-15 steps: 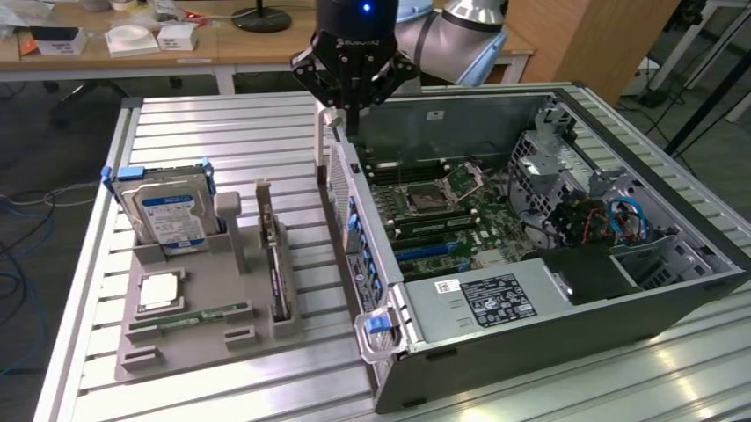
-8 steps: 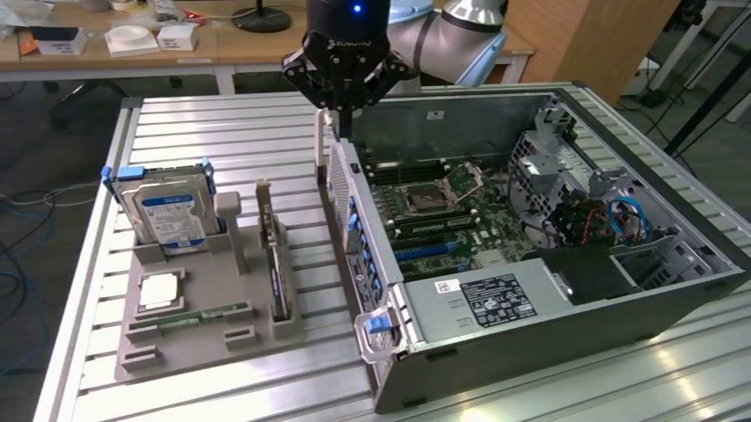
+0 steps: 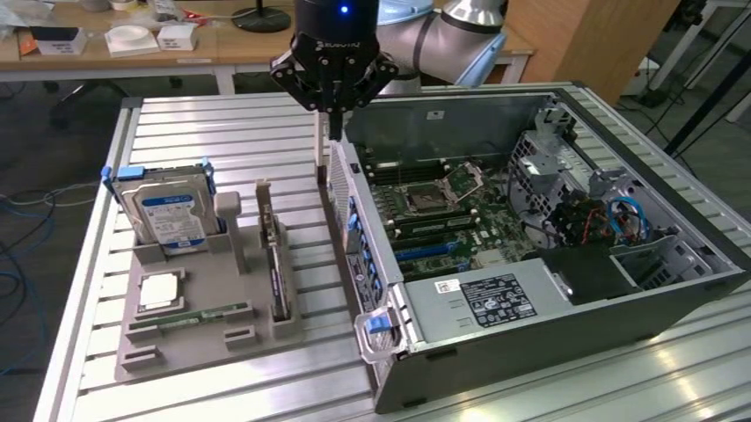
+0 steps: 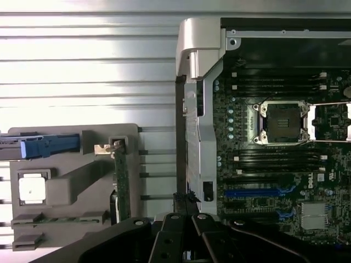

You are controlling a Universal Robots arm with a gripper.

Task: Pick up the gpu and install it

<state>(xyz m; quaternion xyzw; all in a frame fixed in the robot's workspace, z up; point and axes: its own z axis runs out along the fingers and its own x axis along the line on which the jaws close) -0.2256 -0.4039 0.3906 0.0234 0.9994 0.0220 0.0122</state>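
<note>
Slatted metal table (image 3: pixel 200 132), open PC case (image 3: pixel 463 119) on it. My gripper (image 3: pixel 334 130) is clenched on nothing, hanging over the case's wall. From it, the gpu (image 3: pixel 273 255) is at 7 o'clock in the exterior view, standing on edge in the grey holder (image 3: pixel 188 352).

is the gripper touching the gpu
Apart. The exterior view shows the gripper up by the computer case, while the gpu stands in the gray holder, a clear gap between.

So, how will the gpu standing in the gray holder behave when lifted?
The gpu is a thin card standing on edge in the gray holder, so it probably stays stiff but may tip if nudged sideways. It looks light for its length. Its bare circuit board seems fragile.
</note>
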